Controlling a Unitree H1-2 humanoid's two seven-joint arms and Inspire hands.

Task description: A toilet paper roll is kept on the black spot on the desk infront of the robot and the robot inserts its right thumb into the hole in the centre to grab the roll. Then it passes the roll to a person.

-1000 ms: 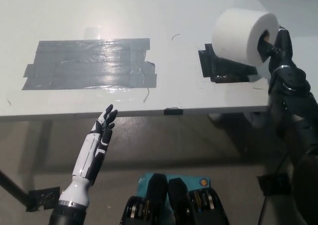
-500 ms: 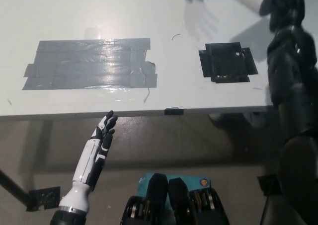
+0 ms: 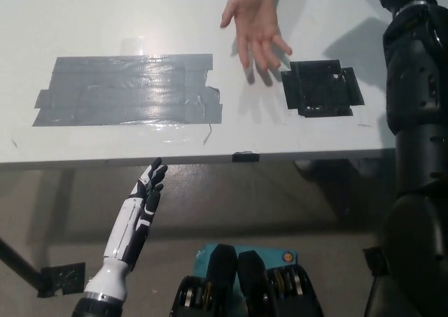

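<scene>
The toilet paper roll is not visible anywhere in the head view. The black spot (image 3: 322,87) on the white desk (image 3: 280,138) lies bare. My black right arm (image 3: 414,86) rises along the right edge and leaves the picture at the top, so its hand is hidden. A person's hand (image 3: 255,24) reaches in from the top, palm up with fingers spread, just left of the black spot. My white left hand (image 3: 137,212) rests below the desk's front edge, open and holding nothing.
A large patch of grey tape (image 3: 129,89) covers the left half of the desk. A small black mark (image 3: 243,156) sits on the front edge. The floor below holds a dark bracket (image 3: 61,277) at the lower left.
My right arm has lifted the roll off the black spot and up out of the picture. A person's open hand has come in from the top. My left hand stays put.
</scene>
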